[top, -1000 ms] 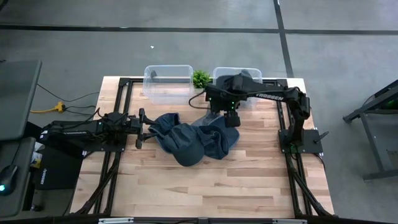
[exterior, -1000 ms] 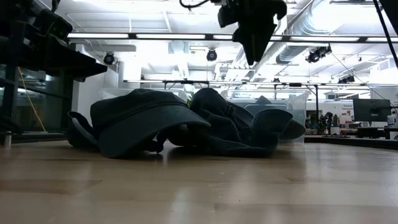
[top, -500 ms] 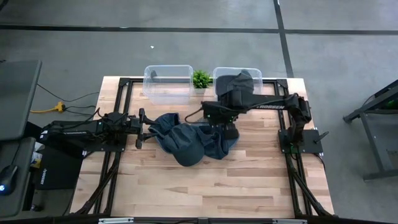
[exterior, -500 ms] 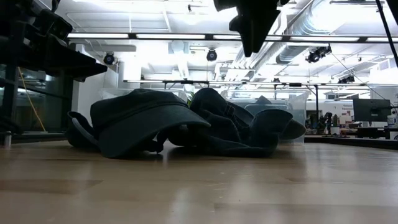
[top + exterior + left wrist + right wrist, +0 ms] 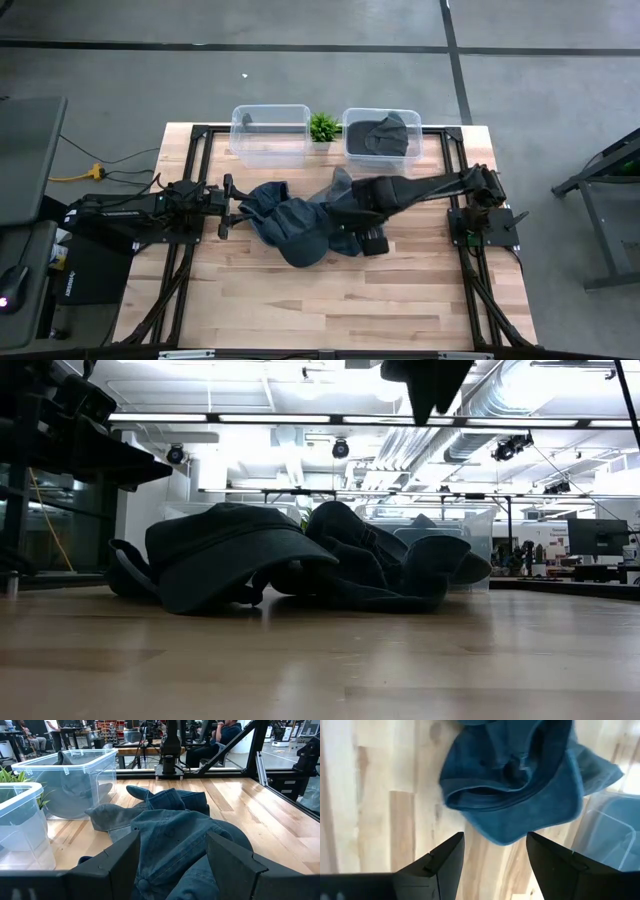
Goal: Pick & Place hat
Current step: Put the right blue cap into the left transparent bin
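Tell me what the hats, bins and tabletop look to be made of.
Hats: soft blue denim-like cloth, matte, creased, with visible seams; fibre unclear.
Bins: clear, glossy, rigid plastic; a hat shows through the right one's wall.
Tabletop: pale wood planks, visible grain and seams, faint sheen.

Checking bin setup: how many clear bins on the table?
2: left bin and right bin on the far edge, small plant between them. Right one holds a dark hat.

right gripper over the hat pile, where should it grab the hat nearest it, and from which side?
Judging from the right wrist view, take the nearest hat by its brim: that flat free edge juts past the pile over bare table. Bring the open right gripper straight down, one finger either side.
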You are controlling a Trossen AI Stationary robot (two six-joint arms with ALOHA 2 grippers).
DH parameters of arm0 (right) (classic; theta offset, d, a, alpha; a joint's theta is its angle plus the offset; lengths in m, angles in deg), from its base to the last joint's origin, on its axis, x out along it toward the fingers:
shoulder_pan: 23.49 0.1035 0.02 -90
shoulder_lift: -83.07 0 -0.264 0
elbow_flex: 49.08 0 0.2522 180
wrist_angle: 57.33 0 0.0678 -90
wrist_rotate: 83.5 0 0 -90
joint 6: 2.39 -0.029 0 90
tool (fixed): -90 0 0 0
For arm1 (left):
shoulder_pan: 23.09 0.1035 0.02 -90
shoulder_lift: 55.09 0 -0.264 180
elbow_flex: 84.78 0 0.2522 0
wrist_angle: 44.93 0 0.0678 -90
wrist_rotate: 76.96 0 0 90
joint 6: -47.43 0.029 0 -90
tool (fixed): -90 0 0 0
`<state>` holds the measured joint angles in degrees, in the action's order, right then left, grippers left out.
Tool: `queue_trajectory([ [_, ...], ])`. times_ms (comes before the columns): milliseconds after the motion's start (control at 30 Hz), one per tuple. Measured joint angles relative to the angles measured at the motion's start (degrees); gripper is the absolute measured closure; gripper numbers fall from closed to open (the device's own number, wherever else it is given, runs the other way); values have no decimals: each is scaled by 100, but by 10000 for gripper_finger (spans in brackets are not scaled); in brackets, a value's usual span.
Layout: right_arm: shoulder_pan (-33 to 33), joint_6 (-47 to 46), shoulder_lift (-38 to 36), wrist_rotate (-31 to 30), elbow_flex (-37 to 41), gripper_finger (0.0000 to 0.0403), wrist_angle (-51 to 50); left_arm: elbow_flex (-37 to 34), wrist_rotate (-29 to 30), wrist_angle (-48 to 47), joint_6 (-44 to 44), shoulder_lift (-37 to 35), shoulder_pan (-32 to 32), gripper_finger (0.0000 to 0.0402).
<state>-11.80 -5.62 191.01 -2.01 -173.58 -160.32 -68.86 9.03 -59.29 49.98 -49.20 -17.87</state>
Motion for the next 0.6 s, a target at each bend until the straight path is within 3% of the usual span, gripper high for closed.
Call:
queue_trajectory([
  [333, 678, -491, -5, -33, 146, 194, -26, 0, 0, 0, -1, -1, 1, 181],
  [600, 1019, -535, -488, -88, 1858, 194, 1209, 0, 0, 0, 0, -1, 1, 181],
])
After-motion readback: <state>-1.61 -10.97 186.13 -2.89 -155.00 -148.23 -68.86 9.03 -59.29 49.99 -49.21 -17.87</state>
